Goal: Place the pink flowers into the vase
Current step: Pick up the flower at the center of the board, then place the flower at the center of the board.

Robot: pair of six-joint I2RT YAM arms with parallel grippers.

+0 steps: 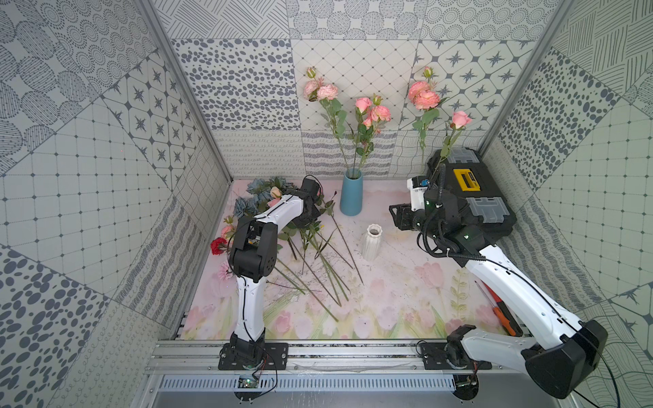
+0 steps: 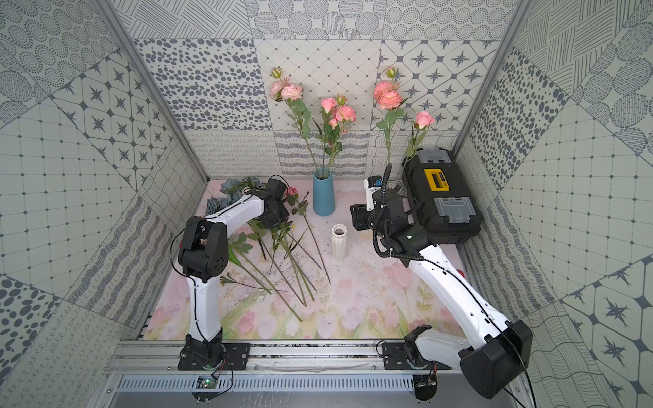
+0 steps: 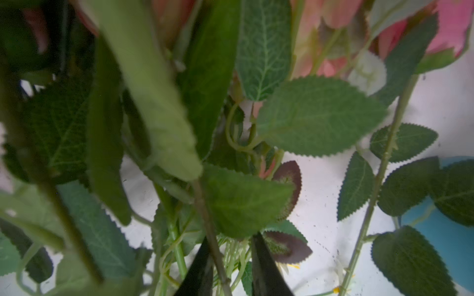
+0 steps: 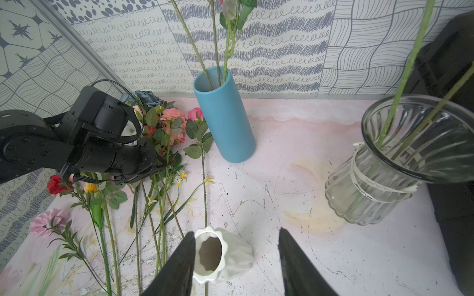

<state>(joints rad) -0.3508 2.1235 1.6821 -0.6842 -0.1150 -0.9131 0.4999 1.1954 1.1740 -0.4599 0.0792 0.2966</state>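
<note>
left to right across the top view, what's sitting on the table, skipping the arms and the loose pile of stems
red bloom → blue vase → white vase → black toolbox

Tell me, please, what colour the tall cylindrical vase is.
The vase is blue; right wrist view shows it best.

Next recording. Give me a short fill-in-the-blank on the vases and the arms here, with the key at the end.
1. The ribbed white vase has nothing in it: it is ___.
2. The clear glass vase holds ___ stems.
3. The ___ pincer is lowered into the pile of flowers lying on the table.
4. The tall vase by the back wall, with pink flowers standing in it, is ___ in colour.

Missing words: empty; two; left; blue.
</note>
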